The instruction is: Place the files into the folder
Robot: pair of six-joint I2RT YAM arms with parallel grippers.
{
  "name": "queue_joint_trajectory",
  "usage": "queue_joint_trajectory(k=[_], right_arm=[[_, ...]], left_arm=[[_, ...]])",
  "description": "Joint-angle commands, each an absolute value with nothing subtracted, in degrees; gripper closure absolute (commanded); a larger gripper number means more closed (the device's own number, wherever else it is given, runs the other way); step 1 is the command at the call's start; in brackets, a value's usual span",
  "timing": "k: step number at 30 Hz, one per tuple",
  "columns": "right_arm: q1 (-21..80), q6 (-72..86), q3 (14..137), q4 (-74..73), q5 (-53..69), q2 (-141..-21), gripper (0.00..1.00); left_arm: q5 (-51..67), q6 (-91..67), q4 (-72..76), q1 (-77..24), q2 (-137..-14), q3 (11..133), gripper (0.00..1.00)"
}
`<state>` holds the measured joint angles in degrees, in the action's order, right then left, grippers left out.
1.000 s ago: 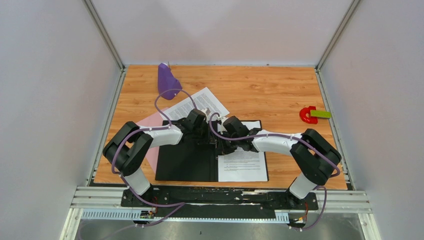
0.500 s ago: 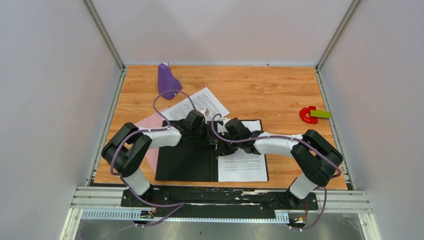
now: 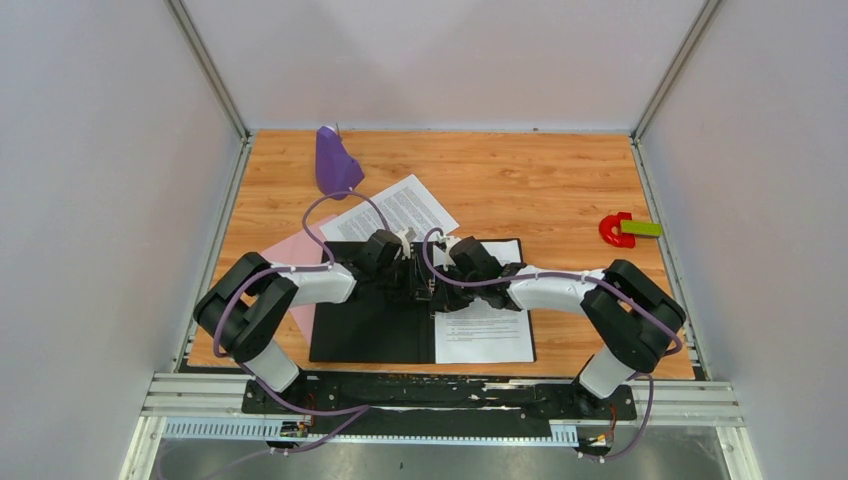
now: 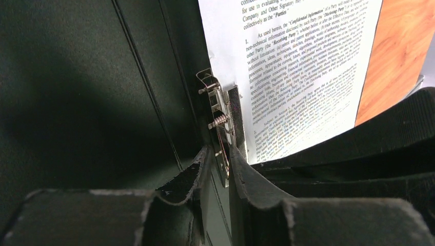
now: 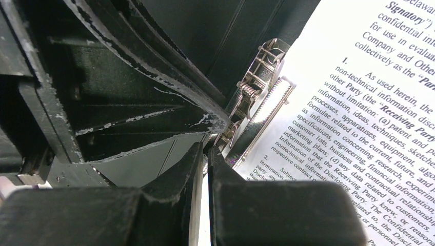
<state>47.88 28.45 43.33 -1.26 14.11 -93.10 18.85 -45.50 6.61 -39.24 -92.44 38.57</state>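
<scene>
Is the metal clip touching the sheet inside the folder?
Touching: the right wrist view shows the clip lying flat over the edge of the sheet.

Soft, even overhead light kept the top view bright, with faint shadows on the tabletop point(image 3: 540, 180), while both wrist views were dim, the folder point(image 4: 77, 87) murky, the printed sheet point(image 4: 302, 66) glaring and the near foreground blurred.
</scene>
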Motion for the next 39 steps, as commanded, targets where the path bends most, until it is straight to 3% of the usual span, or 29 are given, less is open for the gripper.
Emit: queue_joint_trajectory(k=[1,7,16,21,29,37,39], right_arm=[[48.2,26.5,39.2,-9.5,4.7,-97.6,0.96],[48.1,26.3,39.9,-10.1,4.8,-96.6,0.94],[48.0,25.7,42.2,-11.8,5.1,-94.8,0.89],[47.9,25.8,43.3,-12.7,5.5,-93.7,0.87],[47.6,25.6,43.6,-13.8,6.0,-92.1,1.00],[47.6,26.2,40.2,-13.8,4.5,-96.0,1.00],[47.6,26.2,39.6,-13.6,3.6,-96.7,1.00]], left_arm=[[18.3,-45.0,3.5,-39.6,-91.4,36.1,0.76],[16.3,-45.2,4.1,-39.6,-94.1,34.8,0.81],[12.8,-44.4,2.1,-39.6,-97.5,33.6,1.00],[13.0,-44.1,2.2,-39.6,-100.6,34.0,1.00],[9.9,-42.9,-1.5,-39.6,-100.4,35.0,1.00],[9.6,-42.6,-2.6,-39.6,-99.4,35.1,1.00],[10.2,-42.2,-3.1,-39.7,-98.7,35.7,0.95]])
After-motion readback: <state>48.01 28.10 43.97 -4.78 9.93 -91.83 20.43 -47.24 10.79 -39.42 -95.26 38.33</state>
